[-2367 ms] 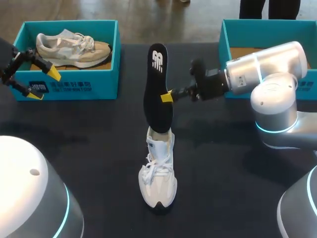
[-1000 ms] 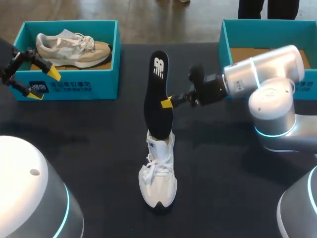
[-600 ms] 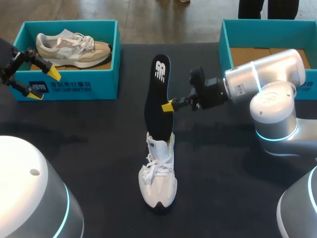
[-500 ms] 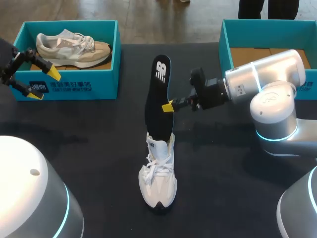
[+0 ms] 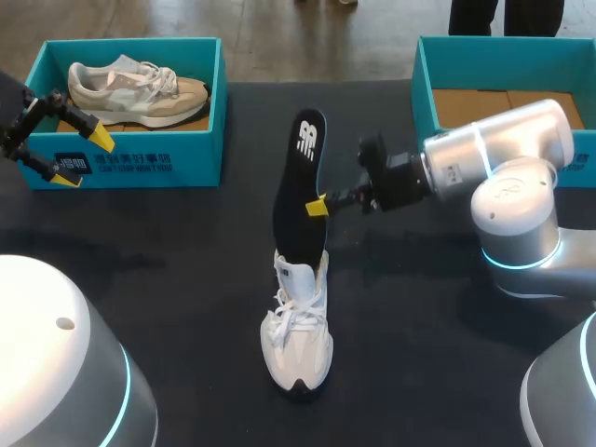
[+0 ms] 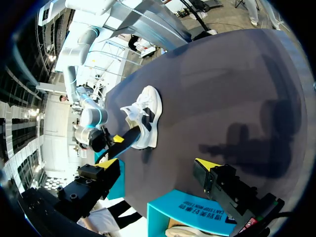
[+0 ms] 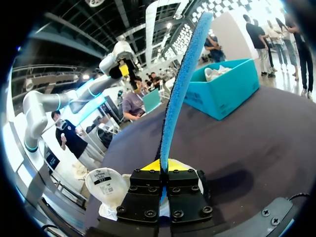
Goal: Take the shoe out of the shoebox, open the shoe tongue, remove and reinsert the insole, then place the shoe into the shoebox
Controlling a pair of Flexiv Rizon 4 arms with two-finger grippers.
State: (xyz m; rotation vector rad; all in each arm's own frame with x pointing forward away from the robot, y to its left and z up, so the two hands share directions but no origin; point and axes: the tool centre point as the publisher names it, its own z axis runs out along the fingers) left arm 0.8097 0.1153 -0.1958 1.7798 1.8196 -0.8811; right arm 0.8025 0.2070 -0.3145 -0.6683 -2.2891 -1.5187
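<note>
In the middle of the dark matte table (image 5: 438,317), a white laced shoe (image 5: 296,326) of soft fabric, rounded toe toward the robot, well apart from the teal cardboard right shoebox (image 5: 503,45). Rising from its opening, almost upright and slightly curved, a long thin black insole (image 5: 300,186) with blue edge, pinched at mid-length between the closed yellow tips of the right gripper (image 5: 315,206). Left gripper (image 5: 82,158) spread wide and holding nothing, before the teal left shoebox (image 5: 130,160) with a beige shoe (image 5: 140,90) inside.
</note>
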